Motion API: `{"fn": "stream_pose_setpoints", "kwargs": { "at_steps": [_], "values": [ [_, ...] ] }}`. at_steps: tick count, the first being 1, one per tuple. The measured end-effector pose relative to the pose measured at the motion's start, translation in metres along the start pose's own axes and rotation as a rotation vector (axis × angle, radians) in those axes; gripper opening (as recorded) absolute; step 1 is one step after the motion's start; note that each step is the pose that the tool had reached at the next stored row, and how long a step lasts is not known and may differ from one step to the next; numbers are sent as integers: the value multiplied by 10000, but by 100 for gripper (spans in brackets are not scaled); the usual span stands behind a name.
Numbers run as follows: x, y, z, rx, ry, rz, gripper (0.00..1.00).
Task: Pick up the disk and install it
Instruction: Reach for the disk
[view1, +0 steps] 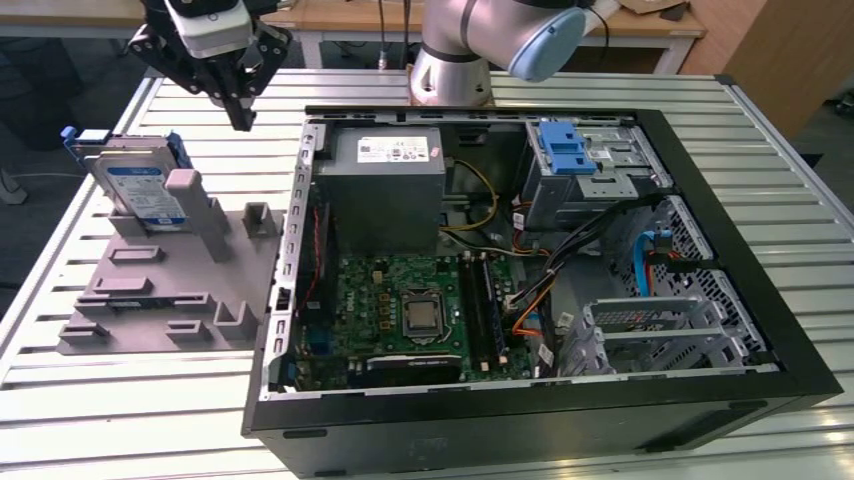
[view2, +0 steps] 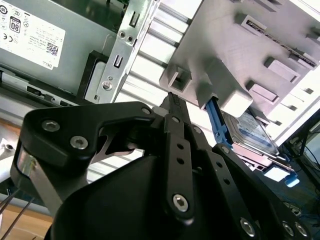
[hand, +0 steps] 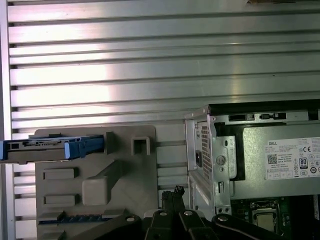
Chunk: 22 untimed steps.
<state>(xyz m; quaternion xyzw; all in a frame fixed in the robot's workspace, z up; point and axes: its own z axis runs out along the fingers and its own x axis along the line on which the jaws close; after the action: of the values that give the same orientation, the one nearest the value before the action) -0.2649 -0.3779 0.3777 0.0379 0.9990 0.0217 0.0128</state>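
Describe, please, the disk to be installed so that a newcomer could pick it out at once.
Find the open black computer case on the slatted table; at the exterior view's left of it sits a grey holder. The disk stands on edge at its far end in that view. Unlike the grey box and silver cage inside the case, it is flat, blue-framed, with a white-and-blue label.

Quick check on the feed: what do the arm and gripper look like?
The arm is silver-grey tubing with a light blue joint cap. The gripper is black, with slim linked fingers pinned by silver screws, and a pale grey-white housing at the wrist.
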Motion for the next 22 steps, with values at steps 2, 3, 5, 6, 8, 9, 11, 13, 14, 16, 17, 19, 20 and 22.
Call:
{"fn": "stream_pose_setpoints", "kwargs": {
  "at_steps": [2, 3, 5, 6, 8, 9, 11, 13, 14, 16, 17, 19, 20, 22],
  "values": [
    [12, -1, -1, 1, 1, 1, 11],
    [22, -1, -1, 0, 1, 0, 11],
    [43, -3, -1, 0, 0, 0, 11],
    [53, 0, -1, -1, 0, 0, 11],
    [135, 36, -2, 1, 2, 0, 11],
    [151, 37, -2, 0, 0, 0, 11],
    [154, 36, -2, 0, 0, -1, 11],
    [209, 32, -3, 0, 0, -1, 11],
    [262, 28, -5, 0, 1, 0, 11],
    [263, 28, -5, 1, 1, -1, 11],
    [263, 28, -5, 0, 0, 0, 11],
    [264, 28, -5, 0, 0, -1, 11],
    [264, 28, -5, 0, 1, -1, 11],
    [265, 28, -5, 0, 0, 0, 11]
  ]
}}
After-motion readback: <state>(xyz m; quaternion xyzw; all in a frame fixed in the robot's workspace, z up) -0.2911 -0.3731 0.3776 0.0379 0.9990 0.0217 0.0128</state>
